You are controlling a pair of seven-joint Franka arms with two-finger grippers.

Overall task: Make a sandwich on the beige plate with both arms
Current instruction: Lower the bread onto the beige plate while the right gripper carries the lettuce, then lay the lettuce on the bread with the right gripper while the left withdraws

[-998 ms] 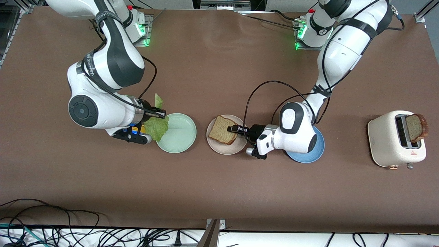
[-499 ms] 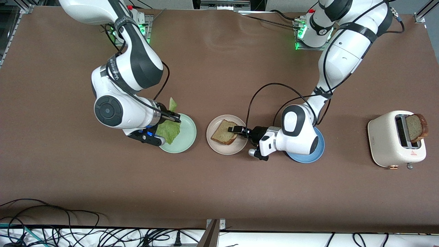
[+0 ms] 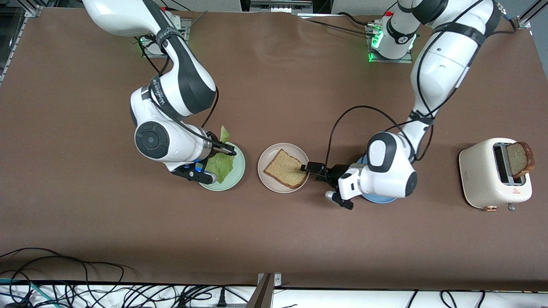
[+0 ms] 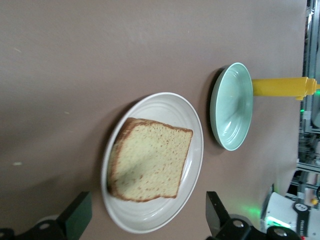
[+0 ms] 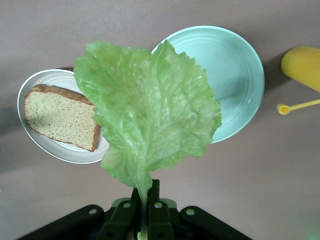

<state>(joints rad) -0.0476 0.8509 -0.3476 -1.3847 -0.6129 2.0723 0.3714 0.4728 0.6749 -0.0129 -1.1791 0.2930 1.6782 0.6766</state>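
Note:
One brown bread slice (image 3: pixel 286 174) (image 4: pixel 150 165) lies flat on the beige plate (image 3: pixel 269 182) (image 4: pixel 192 120) in the middle of the table. My left gripper (image 3: pixel 308 167) (image 4: pixel 147 225) stands open just off the plate's rim, on the side toward the left arm's end, holding nothing. The right gripper (image 3: pixel 231 153) (image 5: pixel 146 200) is shut on the stem of a ruffled green lettuce leaf (image 3: pixel 220 164) (image 5: pixel 150 115), which hangs over the mint-green plate (image 3: pixel 238 169) (image 5: pixel 235 65). A second bread slice (image 3: pixel 520 159) sticks up out of the toaster.
A cream toaster (image 3: pixel 492 179) stands toward the left arm's end of the table. A blue plate (image 3: pixel 376 198) lies mostly hidden under the left arm's wrist. A yellow squeeze bottle (image 4: pixel 282 86) (image 5: pixel 302 65) stands beside the mint-green plate.
The left gripper opened, let the bread slice drop flat onto the beige plate and drew back toward the blue plate. The right arm carried the lettuce over the mint-green plate, toward the beige one.

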